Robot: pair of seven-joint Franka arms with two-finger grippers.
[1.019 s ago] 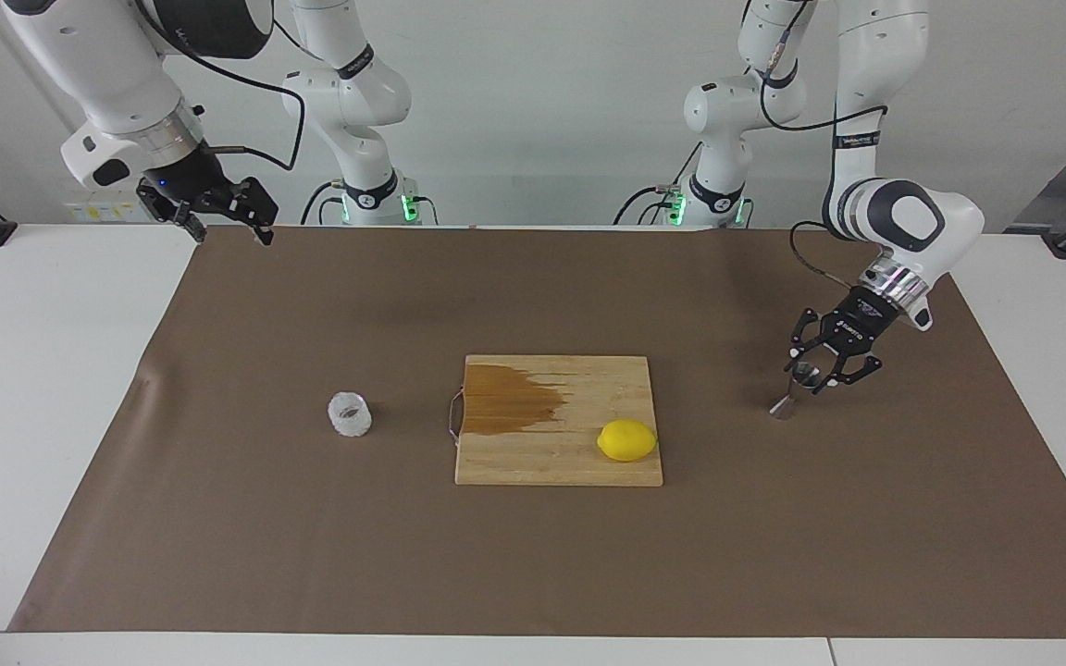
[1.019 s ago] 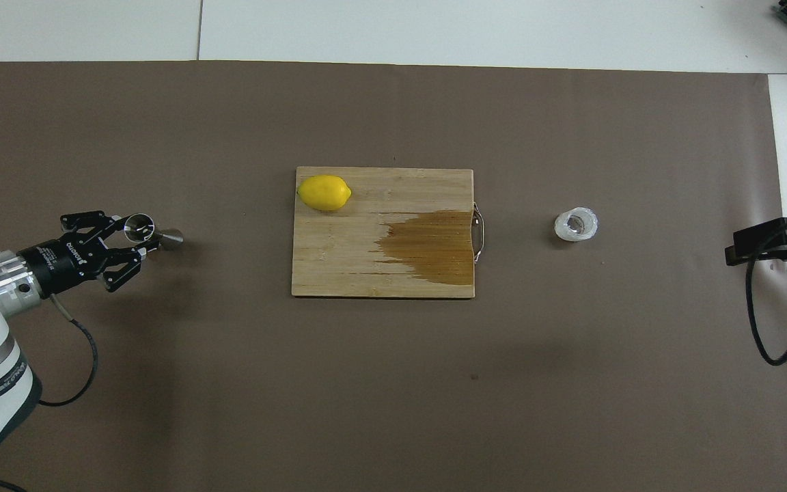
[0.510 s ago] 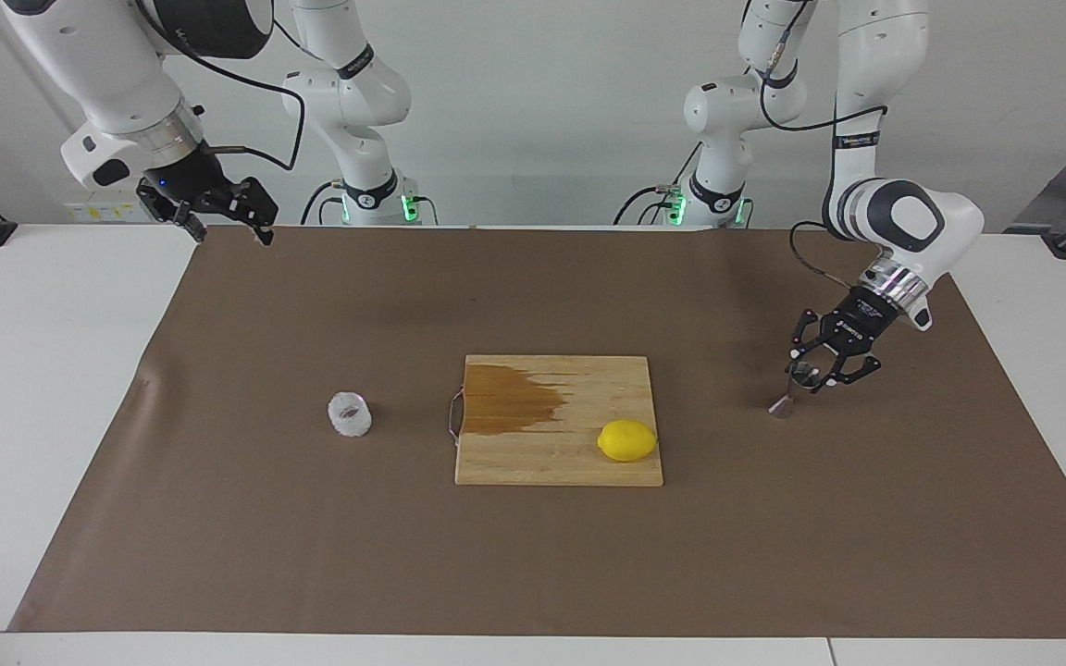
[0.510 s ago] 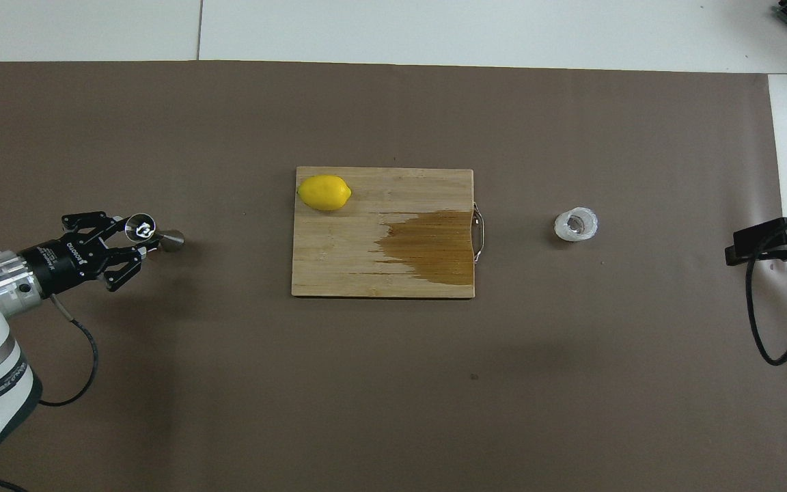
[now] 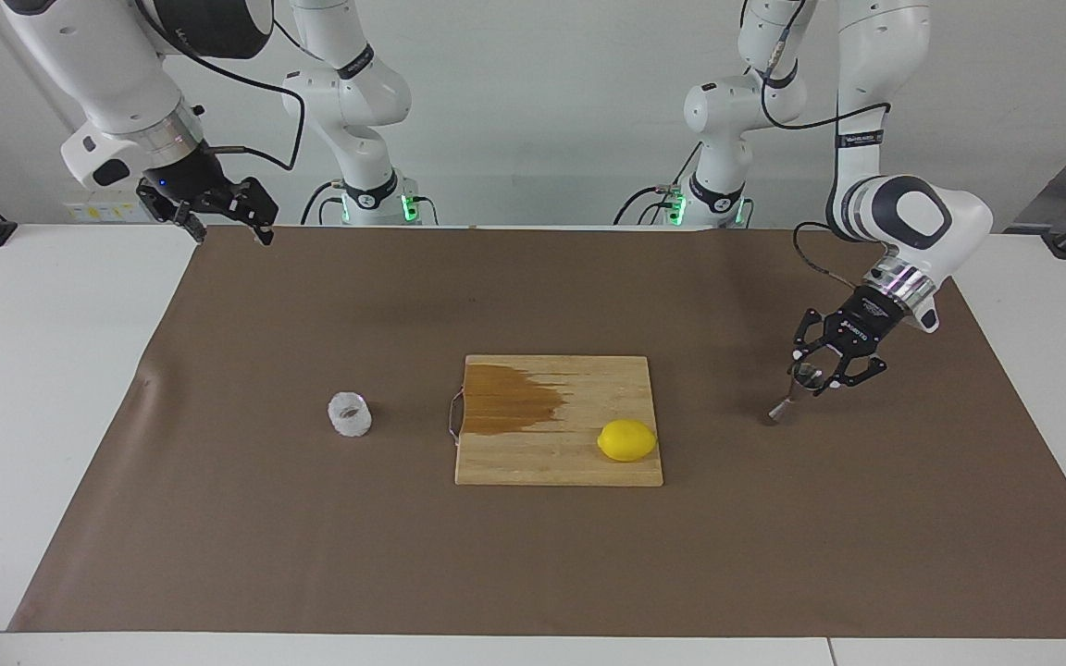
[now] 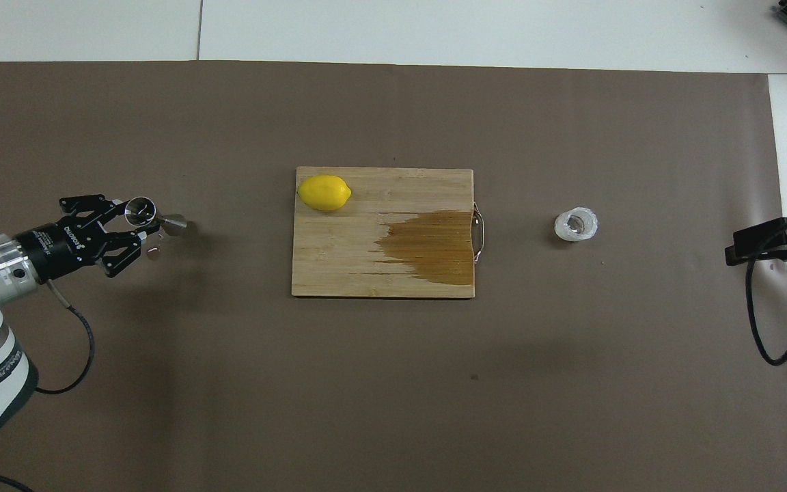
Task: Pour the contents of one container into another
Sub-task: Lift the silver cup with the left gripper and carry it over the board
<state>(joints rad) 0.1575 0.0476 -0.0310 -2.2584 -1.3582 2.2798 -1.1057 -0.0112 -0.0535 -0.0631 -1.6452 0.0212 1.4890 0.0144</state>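
Note:
The whitish textured glass cup [image 5: 350,414] [image 6: 576,226] stands upright on the brown mat, toward the right arm's end of the table, beside the cutting board's handle. The steel jigger [image 5: 792,393] [image 6: 158,217] is toward the left arm's end, tilted, with its base just over the mat. My left gripper [image 5: 809,375] [image 6: 132,220] is shut on the jigger's upper cone. My right gripper [image 5: 229,229] is open and empty, raised over the mat's edge at the right arm's end, and waits there.
A wooden cutting board [image 5: 559,467] [image 6: 339,273] lies in the middle of the mat, with a dark wet stain [image 5: 510,398] by its metal handle. A yellow lemon [image 5: 627,440] [image 6: 324,193] sits on its corner toward the left arm's end.
My left gripper has closed in on the jigger and lifted and shifted it slightly away from the robots. The cup, board, lemon and right arm have not moved.

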